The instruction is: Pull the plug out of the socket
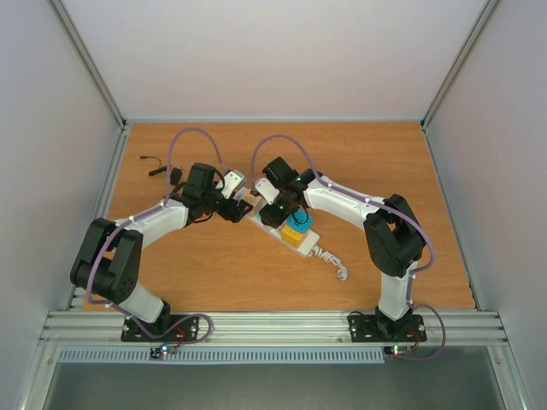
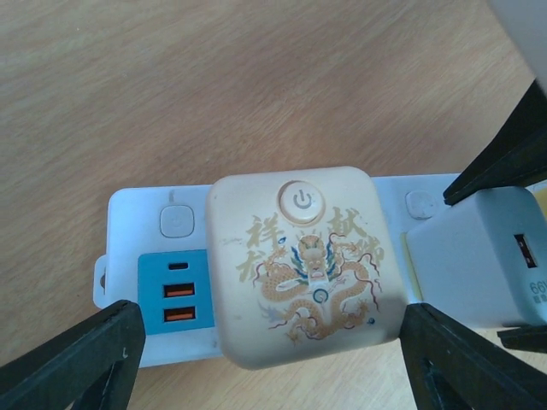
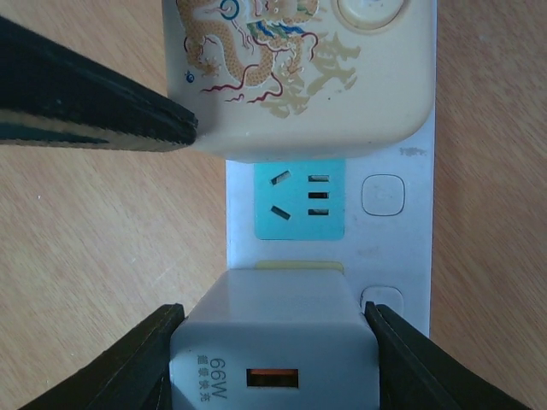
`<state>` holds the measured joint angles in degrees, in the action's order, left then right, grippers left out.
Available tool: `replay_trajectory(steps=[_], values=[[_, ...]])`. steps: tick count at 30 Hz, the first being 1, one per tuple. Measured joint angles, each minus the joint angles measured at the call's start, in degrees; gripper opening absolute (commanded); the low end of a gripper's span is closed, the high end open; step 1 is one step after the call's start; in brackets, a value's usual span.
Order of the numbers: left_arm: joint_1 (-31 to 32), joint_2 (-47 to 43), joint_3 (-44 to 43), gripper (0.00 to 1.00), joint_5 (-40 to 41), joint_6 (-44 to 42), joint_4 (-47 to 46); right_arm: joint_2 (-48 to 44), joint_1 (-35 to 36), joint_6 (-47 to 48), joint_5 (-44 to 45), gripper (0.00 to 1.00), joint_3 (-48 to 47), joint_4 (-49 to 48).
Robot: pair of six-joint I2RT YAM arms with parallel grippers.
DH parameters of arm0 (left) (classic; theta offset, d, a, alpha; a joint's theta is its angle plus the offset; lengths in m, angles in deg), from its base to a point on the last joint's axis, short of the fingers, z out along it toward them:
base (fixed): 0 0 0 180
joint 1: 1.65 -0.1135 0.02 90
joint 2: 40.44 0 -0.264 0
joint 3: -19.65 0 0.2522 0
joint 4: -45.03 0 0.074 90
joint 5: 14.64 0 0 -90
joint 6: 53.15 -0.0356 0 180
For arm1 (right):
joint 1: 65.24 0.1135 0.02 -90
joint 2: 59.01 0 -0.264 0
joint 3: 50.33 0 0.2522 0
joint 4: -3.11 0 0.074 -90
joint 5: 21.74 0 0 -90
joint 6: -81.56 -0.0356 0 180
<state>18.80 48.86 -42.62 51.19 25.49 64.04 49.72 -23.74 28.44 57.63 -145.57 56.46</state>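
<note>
The socket (image 2: 132,222) lies slanted at the middle of the bench (image 2: 256,85), its far end to the left and its near end to the right, and its white cord (image 1: 332,260) curls from the near end. The bench edges and side walls are well apart from it, with bare wood on each side. The right gripper (image 3: 273,312) is clamped on the grey plug (image 3: 273,337), one finger pressed flat to each side. The left gripper (image 2: 273,318) stands apart around the cream adapter (image 2: 299,265). Its left finger is off the adapter's edge, but I cannot tell if the other touches. Between the two plugs only one teal outlet (image 3: 299,201) stays uncovered, so the grippers work close together. A thin black cable (image 1: 152,164) lies far left.
</note>
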Motion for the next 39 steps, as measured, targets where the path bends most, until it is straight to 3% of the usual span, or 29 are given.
replay_trajectory(steps=[9, 22, 39], values=[[2.40, 1.95, 0.48, 0.85, 2.19, 0.17, -1.64, 0.00, -0.07, -0.42, -0.07, 0.43, 0.13, -0.33], [2.56, 2.14, 1.05, 0.60, 3.06, 0.70, -4.04, -0.24, -0.07, -0.68, -0.07, 0.42, 0.87, -1.38], [2.47, -1.75, 7.13, 0.48, 4.57, 0.92, -9.79, -0.02, -0.02, -0.76, -1.79, 0.41, 1.18, -3.50]])
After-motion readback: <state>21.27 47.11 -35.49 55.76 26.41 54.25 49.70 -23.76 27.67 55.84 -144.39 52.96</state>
